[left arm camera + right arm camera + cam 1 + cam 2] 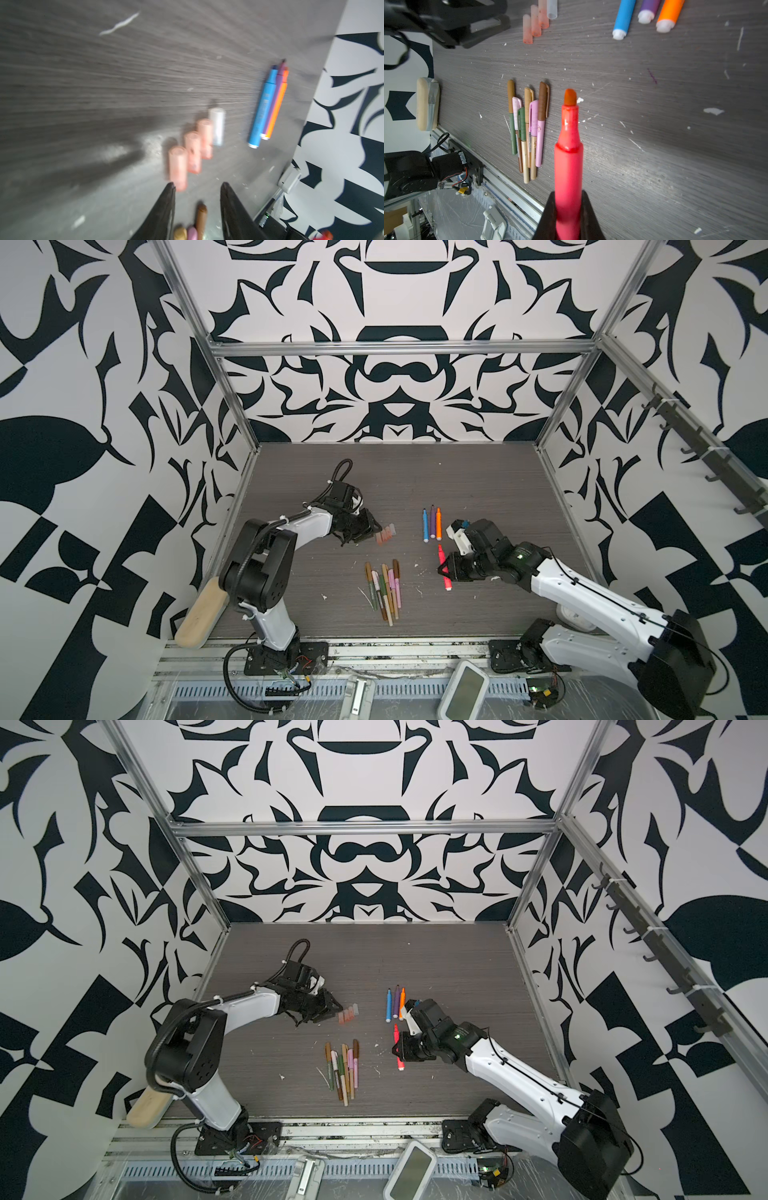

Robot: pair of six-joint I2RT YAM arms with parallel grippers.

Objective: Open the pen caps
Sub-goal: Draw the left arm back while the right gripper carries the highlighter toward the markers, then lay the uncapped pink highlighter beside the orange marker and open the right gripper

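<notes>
A row of several loose pen caps [384, 533] [348, 1015] lies left of the table's middle: three translucent pinkish ones [192, 151] and a clear one [217, 125]. My left gripper [371, 531] [197, 186] hovers just beside the row, open, with nothing between its fingers. My right gripper [442, 568] [568, 195] is shut on an uncapped red marker [568, 155] [440, 552], held above the table with its tip bare. A pile of capped thin pens [384, 589] [527, 128] lies in front, between the arms.
Blue, purple and orange uncapped markers [432, 524] [268, 104] lie side by side right of the caps. A wooden block [201, 610] rests at the front left edge. A white device [463, 691] sits below the table front. White scraps dot the tabletop.
</notes>
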